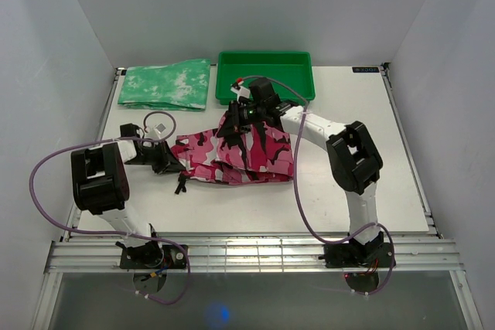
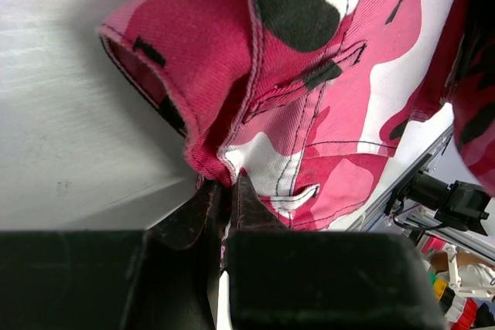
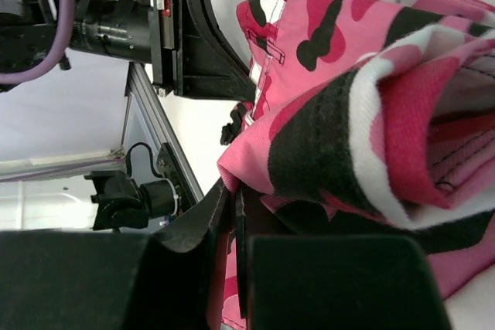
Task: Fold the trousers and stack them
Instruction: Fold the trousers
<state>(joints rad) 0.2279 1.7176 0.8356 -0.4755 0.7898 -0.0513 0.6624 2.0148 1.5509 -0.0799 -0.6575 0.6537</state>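
Left end effector [image 2: 230, 188] clamps the trousers [image 1: 259, 158] at one edge; right end effector [image 3: 233, 200] pinches a raised fold (above the table [image 1: 352, 191]).

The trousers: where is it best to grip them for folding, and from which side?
Grip a thin outer edge, not the bunched middle. The left end of the trousers lies low on the table, so come in flat from the left, as the left gripper does. The far edge looks raised, so take it from above, as the right gripper does.
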